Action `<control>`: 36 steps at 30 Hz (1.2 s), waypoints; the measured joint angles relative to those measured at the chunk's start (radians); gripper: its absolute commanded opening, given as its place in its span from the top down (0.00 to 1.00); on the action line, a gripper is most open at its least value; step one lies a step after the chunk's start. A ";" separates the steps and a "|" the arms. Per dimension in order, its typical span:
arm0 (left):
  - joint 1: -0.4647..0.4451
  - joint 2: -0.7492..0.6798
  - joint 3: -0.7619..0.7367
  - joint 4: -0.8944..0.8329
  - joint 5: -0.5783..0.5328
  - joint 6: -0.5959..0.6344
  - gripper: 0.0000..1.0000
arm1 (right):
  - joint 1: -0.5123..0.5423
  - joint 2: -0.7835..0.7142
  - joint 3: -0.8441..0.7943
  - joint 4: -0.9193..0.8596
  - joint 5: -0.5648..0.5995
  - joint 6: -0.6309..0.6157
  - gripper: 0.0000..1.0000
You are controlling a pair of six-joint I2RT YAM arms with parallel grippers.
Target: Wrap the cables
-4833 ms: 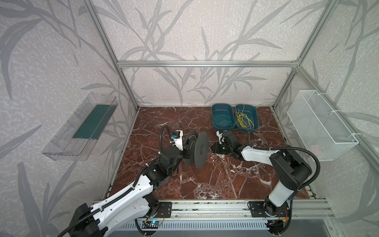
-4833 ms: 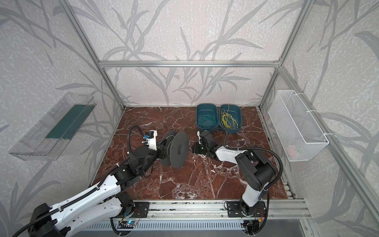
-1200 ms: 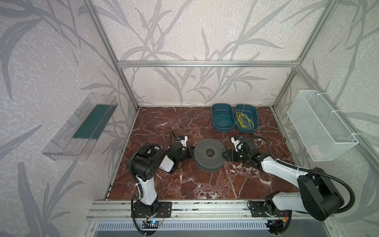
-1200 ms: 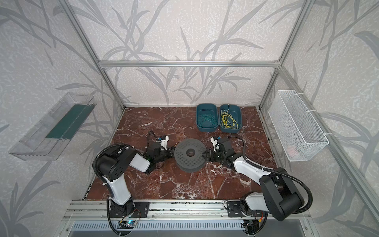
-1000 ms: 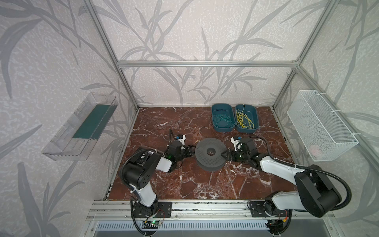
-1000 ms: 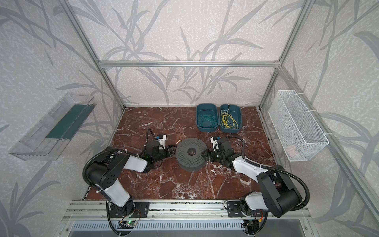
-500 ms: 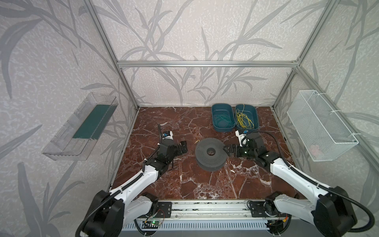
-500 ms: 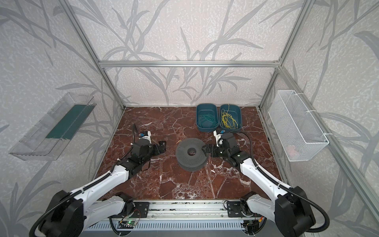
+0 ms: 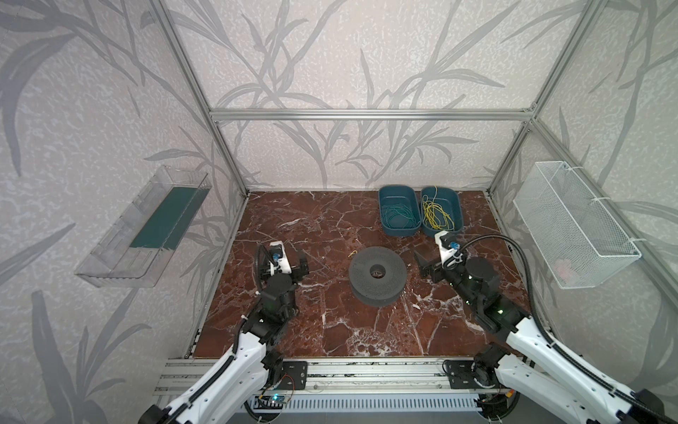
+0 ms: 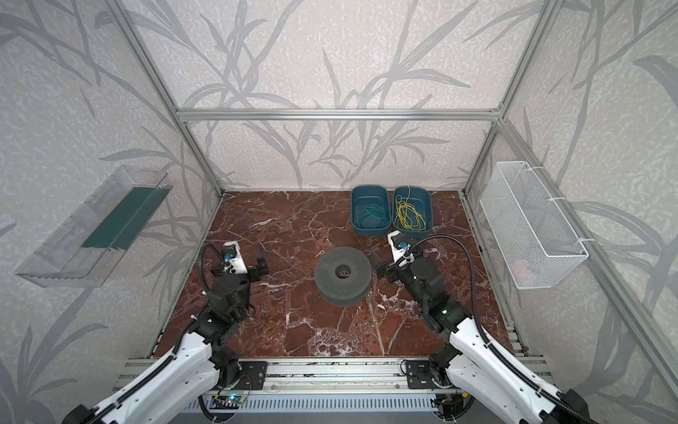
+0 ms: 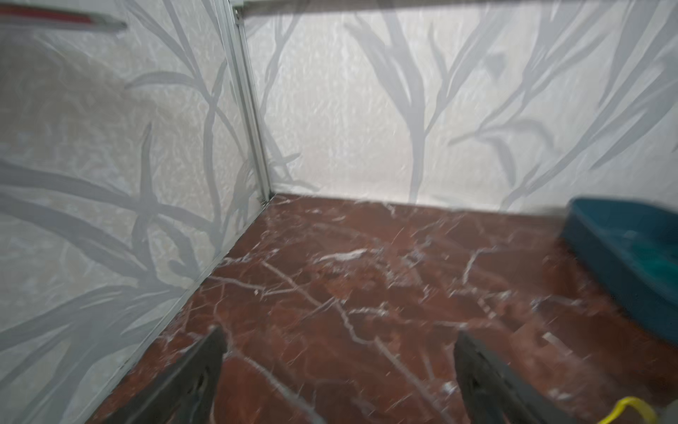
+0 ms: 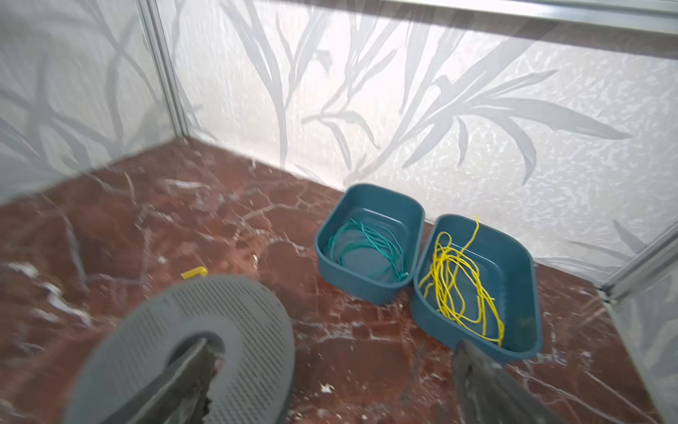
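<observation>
- The left claw (image 11: 341, 334) has its jaws spread wide with nothing between them; only bare marble floor (image 11: 367, 264) lies ahead of it.
- The right claw (image 12: 334, 344) also has its jaws spread wide and grips nothing.
- A grey perforated spool (image 9: 359, 275) lies flat on the floor between the two claws, clear of both.
- The yellow cables (image 12: 455, 290) lie in a loose tangle inside a blue bin (image 12: 517, 293). It sits just ahead of the right claw and well apart from the left claw.
- The green cables (image 12: 367, 246) are coiled in a second bin (image 12: 381, 205), side by side with the first and also ahead of the right claw.
- A short yellow end (image 9: 353, 253) shows at the spool's far rim, on the side nearer the left claw. Whether it runs onto the spool cannot be told.
</observation>
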 measured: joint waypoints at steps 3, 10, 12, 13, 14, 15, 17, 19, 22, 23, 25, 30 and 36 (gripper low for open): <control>0.068 0.124 -0.058 0.084 -0.008 0.050 0.01 | -0.037 0.112 -0.067 0.080 0.010 -0.095 0.01; 0.250 0.509 -0.037 0.419 0.085 0.053 0.01 | -0.163 0.283 -0.093 0.340 0.011 -0.227 0.01; 0.281 0.609 -0.021 0.499 0.119 0.046 0.01 | -0.193 0.329 -0.118 0.409 0.012 -0.239 0.01; 0.299 0.651 -0.010 0.533 0.140 0.035 0.01 | -0.213 0.356 -0.134 0.446 0.009 -0.235 0.01; 0.315 0.685 -0.002 0.559 0.161 0.027 0.01 | -0.233 0.384 -0.150 0.481 0.007 -0.229 0.01; 0.332 0.729 0.013 0.592 0.188 0.013 0.01 | -0.253 0.415 -0.166 0.518 0.006 -0.224 0.01; 0.356 0.814 0.034 0.671 0.232 0.005 0.01 | -0.275 0.461 -0.182 0.556 0.019 -0.209 0.01; 0.370 0.842 0.044 0.666 0.265 -0.006 0.01 | -0.279 0.468 -0.182 0.562 0.024 -0.194 0.01; 0.377 0.818 0.077 0.618 0.299 -0.017 0.01 | -0.282 0.441 -0.177 0.562 0.010 -0.169 0.01; 0.377 0.821 0.095 0.617 0.311 -0.017 0.01 | -0.285 0.435 -0.177 0.565 0.005 -0.153 0.01; 0.378 0.824 0.129 0.603 0.337 -0.016 0.01 | -0.293 0.445 -0.189 0.605 -0.004 -0.124 0.01; 0.378 0.825 0.155 0.565 0.385 -0.013 0.01 | -0.303 0.581 -0.244 0.759 -0.010 -0.101 0.01; 0.379 0.825 0.155 0.551 0.404 -0.013 0.01 | -0.325 0.827 -0.248 0.925 0.012 -0.073 0.01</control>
